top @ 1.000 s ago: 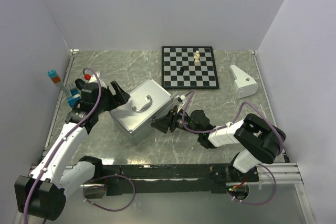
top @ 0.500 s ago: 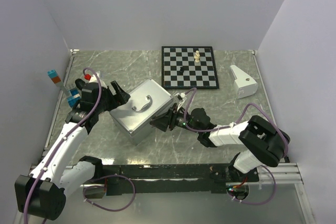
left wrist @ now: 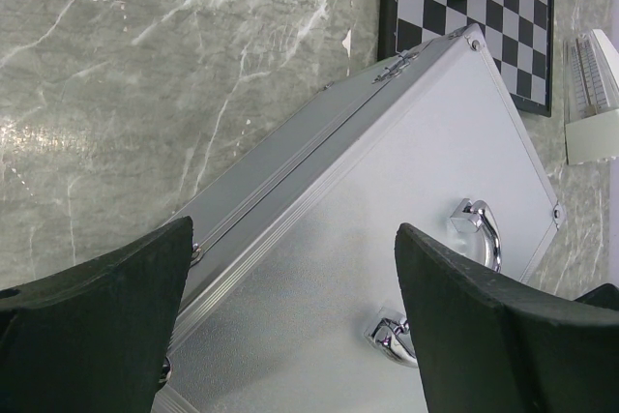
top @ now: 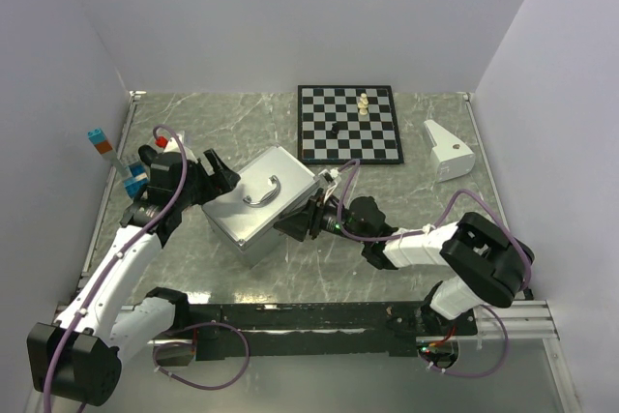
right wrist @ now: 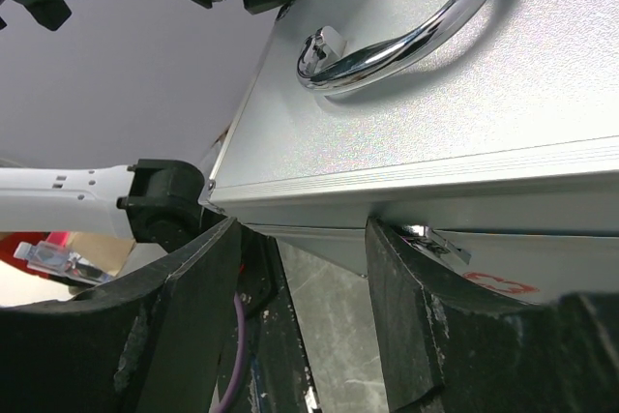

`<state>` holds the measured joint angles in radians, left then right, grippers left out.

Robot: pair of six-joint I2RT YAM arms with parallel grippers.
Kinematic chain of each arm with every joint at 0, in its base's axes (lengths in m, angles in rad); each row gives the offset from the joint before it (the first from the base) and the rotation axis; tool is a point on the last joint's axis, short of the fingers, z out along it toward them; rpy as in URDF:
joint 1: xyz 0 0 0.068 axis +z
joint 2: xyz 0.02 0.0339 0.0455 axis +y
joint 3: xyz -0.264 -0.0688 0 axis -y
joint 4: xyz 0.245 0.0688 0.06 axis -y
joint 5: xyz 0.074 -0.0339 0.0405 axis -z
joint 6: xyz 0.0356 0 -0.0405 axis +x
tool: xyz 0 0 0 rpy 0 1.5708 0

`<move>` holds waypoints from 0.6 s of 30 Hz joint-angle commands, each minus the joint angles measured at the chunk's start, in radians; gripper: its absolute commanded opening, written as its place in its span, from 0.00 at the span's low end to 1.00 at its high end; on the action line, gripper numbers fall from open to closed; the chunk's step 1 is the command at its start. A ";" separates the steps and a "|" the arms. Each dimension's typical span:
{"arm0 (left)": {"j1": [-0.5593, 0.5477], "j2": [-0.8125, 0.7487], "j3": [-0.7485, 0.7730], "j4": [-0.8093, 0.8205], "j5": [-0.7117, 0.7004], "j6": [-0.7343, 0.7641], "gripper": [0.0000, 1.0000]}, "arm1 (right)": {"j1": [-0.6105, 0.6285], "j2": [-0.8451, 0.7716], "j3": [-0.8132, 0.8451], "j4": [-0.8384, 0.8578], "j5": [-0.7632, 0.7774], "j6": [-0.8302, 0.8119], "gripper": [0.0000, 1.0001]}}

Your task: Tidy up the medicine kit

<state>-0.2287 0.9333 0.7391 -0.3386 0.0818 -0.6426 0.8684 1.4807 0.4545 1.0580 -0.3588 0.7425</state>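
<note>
Your silver case (top: 259,202) sits on the table (top: 232,118) near the chessboard (top: 348,123), lid down. Your left claw (top: 221,174) stands wide apart at its left edge; your right claw (top: 300,223), also apart, faces a latch on its right side.

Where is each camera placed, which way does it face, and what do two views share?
Top external: above and behind the robot, facing down at the table; left arm and right arm show.
Left wrist: over the metal case, facing the chessboard; its black fingers show.
Right wrist: low beside the case, facing along its lid; its fingers show.
Both wrist views share the case's handle.
</note>
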 commanded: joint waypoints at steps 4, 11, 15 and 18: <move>-0.001 -0.019 0.008 -0.008 0.024 -0.015 0.89 | 0.004 -0.063 -0.002 -0.015 0.018 -0.048 0.63; -0.001 -0.019 0.052 0.000 0.024 -0.029 0.91 | 0.004 -0.213 -0.033 -0.108 0.055 -0.100 0.65; -0.001 -0.037 0.085 -0.016 -0.016 -0.038 0.96 | 0.004 -0.388 -0.021 -0.318 0.125 -0.181 0.69; -0.001 -0.070 0.100 -0.026 -0.079 -0.046 0.97 | -0.003 -0.555 0.038 -0.677 0.315 -0.288 0.77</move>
<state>-0.2287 0.9222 0.7742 -0.3649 0.0711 -0.6659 0.8680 1.1114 0.4213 0.7616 -0.2577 0.6033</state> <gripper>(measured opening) 0.980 0.720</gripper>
